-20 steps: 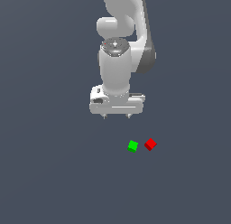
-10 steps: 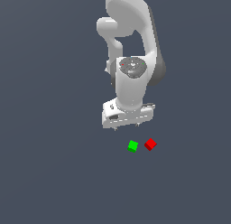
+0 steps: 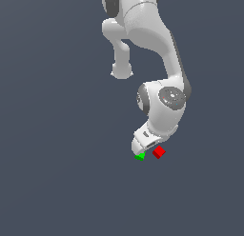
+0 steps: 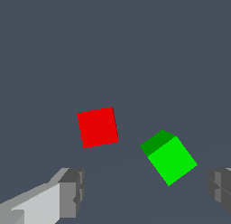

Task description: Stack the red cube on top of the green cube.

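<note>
The red cube (image 3: pixel 158 152) lies on the dark grey floor, just to the exterior view's right of the green cube (image 3: pixel 139 157). The two cubes are apart, with a small gap. My white gripper (image 3: pixel 144 150) hangs low right over them, and its hand hides the top of the green cube. In the wrist view the fingers (image 4: pixel 71 191) stand wide apart and empty. The green cube (image 4: pixel 171 159) lies ahead between them, nearer the other finger (image 4: pixel 220 189). The red cube (image 4: pixel 97 127) lies a little farther off.
Plain dark grey floor (image 3: pixel 57 182) all round. The white arm (image 3: pixel 162 102) bends down over the cubes from above.
The arm has swung down and tilted, bringing the gripper from above the cubes to just over them. Neither cube has moved.
</note>
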Motion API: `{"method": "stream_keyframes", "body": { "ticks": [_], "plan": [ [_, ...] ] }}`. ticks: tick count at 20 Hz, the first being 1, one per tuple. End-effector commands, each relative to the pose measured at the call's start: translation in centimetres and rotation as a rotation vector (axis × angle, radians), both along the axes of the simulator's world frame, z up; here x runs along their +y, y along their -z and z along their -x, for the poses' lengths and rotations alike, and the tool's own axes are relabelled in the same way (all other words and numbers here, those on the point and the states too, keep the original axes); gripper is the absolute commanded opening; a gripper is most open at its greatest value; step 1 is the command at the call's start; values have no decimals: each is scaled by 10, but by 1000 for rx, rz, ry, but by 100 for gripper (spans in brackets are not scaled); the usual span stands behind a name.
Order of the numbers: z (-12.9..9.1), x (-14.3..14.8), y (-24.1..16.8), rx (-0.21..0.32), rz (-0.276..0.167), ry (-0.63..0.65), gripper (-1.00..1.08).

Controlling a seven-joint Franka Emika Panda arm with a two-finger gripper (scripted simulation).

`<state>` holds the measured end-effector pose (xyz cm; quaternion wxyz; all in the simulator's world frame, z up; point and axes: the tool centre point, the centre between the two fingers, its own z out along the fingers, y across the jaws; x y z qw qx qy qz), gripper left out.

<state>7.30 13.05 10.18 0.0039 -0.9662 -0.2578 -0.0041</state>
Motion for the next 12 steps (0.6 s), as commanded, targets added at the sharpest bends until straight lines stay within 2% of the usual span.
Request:
{"method": "stream_keyframes", "body": {
  "ticks": [1,7,12],
  "plan": [
    [-3,17,11,1,3,-67,100],
    [-3,43,29,4,9,-166,100],
    [-2,48,32,5,10,-185,100]
  ]
}}
